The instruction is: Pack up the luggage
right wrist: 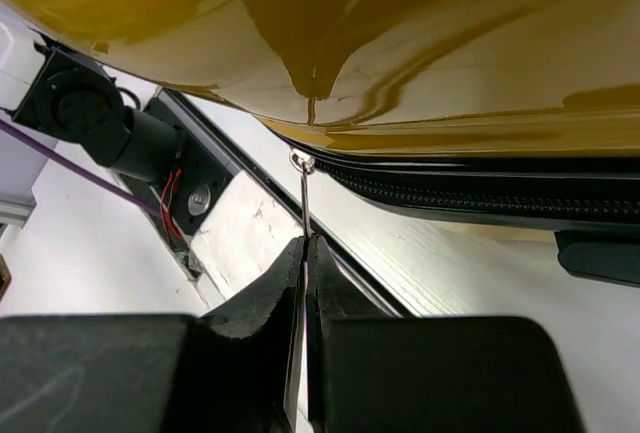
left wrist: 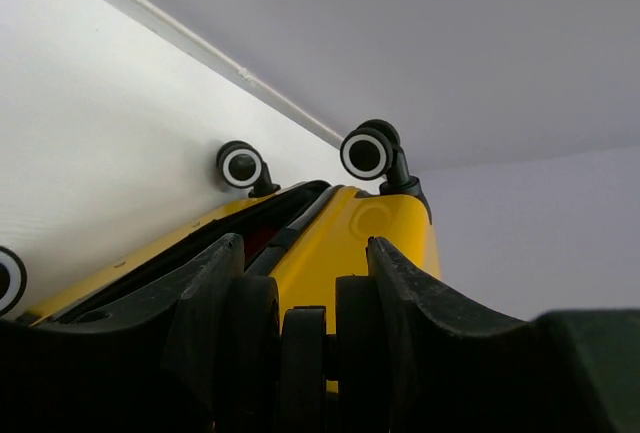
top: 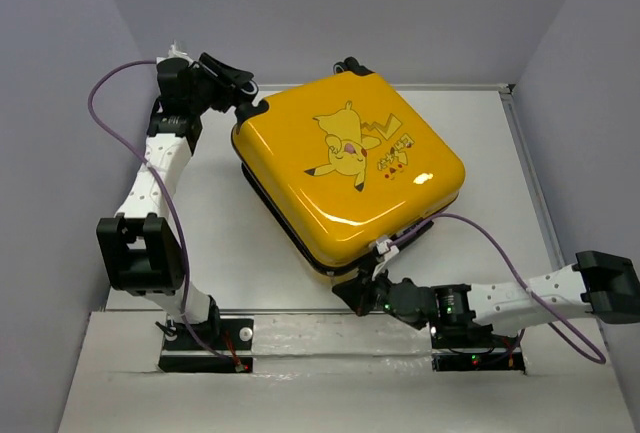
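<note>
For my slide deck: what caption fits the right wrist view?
Right gripper, jaws shut on the thin zipper pull of the yellow luggage.

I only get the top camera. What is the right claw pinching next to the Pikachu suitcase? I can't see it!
Observer: The right wrist view shows the right gripper shut on a thin metal zipper pull of the luggage.
Operator: Is it zipped there?
Observer: Beside the pull, the black zipper looks closed in that view.
Operator: What about the other claw?
Observer: The left wrist view shows the left gripper open, its fingers on either side of the yellow shell's edge. The seam gapes there, near two wheels.
</note>
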Controlling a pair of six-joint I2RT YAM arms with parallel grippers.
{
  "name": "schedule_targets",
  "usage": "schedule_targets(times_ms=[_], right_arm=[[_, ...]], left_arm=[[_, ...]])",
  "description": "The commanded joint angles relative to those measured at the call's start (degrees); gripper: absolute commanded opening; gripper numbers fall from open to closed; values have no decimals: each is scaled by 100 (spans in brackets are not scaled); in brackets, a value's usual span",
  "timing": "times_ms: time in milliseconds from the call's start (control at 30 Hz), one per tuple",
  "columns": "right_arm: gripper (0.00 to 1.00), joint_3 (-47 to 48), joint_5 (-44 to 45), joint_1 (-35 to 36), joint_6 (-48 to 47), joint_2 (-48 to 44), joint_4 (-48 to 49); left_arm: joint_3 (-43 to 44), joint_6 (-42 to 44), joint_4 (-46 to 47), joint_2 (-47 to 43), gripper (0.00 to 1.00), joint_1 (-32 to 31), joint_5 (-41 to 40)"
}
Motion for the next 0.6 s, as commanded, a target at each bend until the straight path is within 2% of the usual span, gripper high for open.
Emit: schedule_targets(times_ms=[0,133,200,267,400,567], right_arm=[[7,-116,-235,72,229,-86,-821],[7,-187,-279,72,256,-341,-917],[7,-195,-271,72,273,-394,-979],[7,-187,-279,72,300,-447,-1014],[7,-143,-297,72,291,-386,-1032],[7,42,-358,72,247,-61,-1076]], left_arm=[[505,-26,444,-617,6,-41,332],[121,335,90,-897,6,72,165],[-450,405,134,-1003,6,73,103],[-1038,511,275,-1153,6,336,-45],[-1646,651,556,-1075,6,600,-134],[-1630,871,574,-530,6,855,-125]])
